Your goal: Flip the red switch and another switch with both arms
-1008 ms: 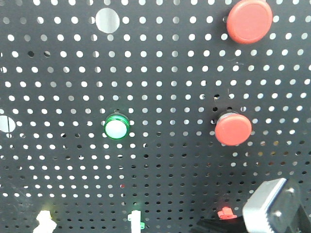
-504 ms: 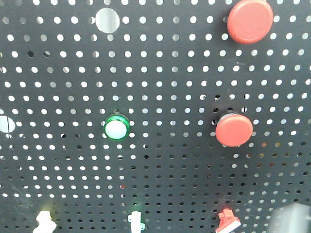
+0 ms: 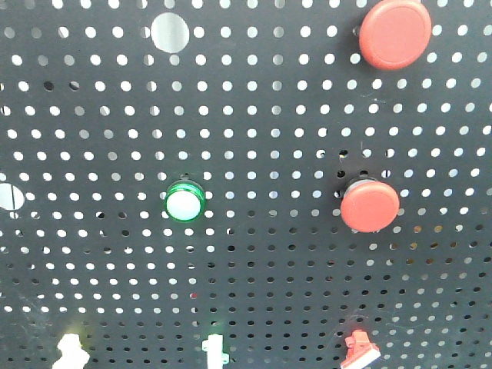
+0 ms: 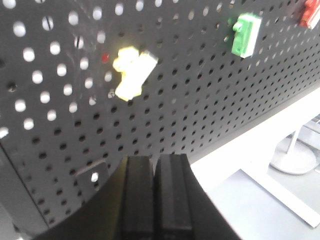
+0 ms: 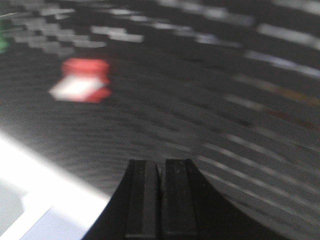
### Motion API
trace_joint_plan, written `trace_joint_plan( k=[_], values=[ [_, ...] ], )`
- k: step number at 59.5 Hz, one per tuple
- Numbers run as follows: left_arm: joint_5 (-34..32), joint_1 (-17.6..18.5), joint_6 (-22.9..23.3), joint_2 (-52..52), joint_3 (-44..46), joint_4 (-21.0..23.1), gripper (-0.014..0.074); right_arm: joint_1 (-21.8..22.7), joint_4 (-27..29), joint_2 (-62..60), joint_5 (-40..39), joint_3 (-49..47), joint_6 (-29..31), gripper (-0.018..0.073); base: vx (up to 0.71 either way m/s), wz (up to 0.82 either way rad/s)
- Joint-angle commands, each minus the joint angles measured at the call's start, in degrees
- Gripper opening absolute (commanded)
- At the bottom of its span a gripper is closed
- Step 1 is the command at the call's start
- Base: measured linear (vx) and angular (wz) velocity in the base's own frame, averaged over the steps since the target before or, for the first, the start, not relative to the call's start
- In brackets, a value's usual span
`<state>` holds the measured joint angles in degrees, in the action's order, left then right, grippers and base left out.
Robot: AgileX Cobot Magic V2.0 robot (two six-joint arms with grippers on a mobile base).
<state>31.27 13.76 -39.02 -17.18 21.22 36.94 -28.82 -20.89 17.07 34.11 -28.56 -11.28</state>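
So in the front view the big change is that the right arm is gone. A second ago its grey housing filled the bottom right corner, right up against the red switch [image 3: 360,348], half a second ago only a sliver was left, and now that corner of the board [image 3: 261,138] is bare. The switch sits low on the board, below the lower mushroom button [image 3: 370,204], fully in the open with its white tip pointing down and to the right. My read is the right arm already had its poke and backed off, though I can't swear the lever really flipped. In the left wrist view, the left gripper [image 4: 154,162] has its fingers pressed together with nothing between them. It hangs below the yellow switch [image 4: 132,71], clearly apart from it and not touching the board. The green switch [image 4: 245,34] is further right, and the red one just peeks in at the top right corner. The yellow one looks like the "other switch", and it seems untouched, so that half is probably still to do. The right wrist view is smeared with motion blur. The right gripper [image 5: 160,165] is closed too and empty, and the red switch is off to the upper left, well apart from the tips.
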Motion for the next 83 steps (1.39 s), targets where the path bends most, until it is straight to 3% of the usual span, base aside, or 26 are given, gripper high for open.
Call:
trace_joint_plan(
  k=[1, 9, 17, 65, 70, 75, 83],
  values=[
    [-7.35, 0.30, 0.70, -0.38, -0.57, 2.60, 0.0003, 0.36, -13.66, -5.15, -4.93, 2.42, -11.04, -0.0006, 0.00, 0.00],
    [-18.61, 0.30, 0.65, -0.57, -3.72, 8.21, 0.0003, 0.36, -24.25, -11.06, -9.31, 7.00, -15.62, -0.0006, 0.00, 0.00],
    [-25.14, 0.30, 0.51, -0.57, -5.24, 8.89, 0.0003, 0.36, -27.84, -12.13, -11.40, 9.07, -15.92, -0.0006, 0.00, 0.00],
    [-23.27, 0.30, 0.51, -0.52, -6.39, 8.56, 0.0003, 0.36, -27.32, -12.13, -10.47, 9.33, -15.95, -0.0006, 0.00, 0.00],
    [-23.61, -0.11, 1.72, -0.08, -6.81, 3.27, 0.0003, 0.36, -27.32, -12.13, -10.47, 9.33, -15.95, -0.0006, 0.00, 0.00],
    [-23.59, -1.56, 11.32, 1.33, -7.57, -4.89, 0.0003, 0.36, -27.37, -12.13, -10.46, 9.33, -15.95, -0.0006, 0.00, 0.00],
    [-23.24, -5.92, 27.64, 5.76, -10.72, -23.48, 0.0003, 0.36, -27.37, -12.13, -10.46, 9.33, -15.95, -0.0006, 0.00, 0.00]
  ],
)
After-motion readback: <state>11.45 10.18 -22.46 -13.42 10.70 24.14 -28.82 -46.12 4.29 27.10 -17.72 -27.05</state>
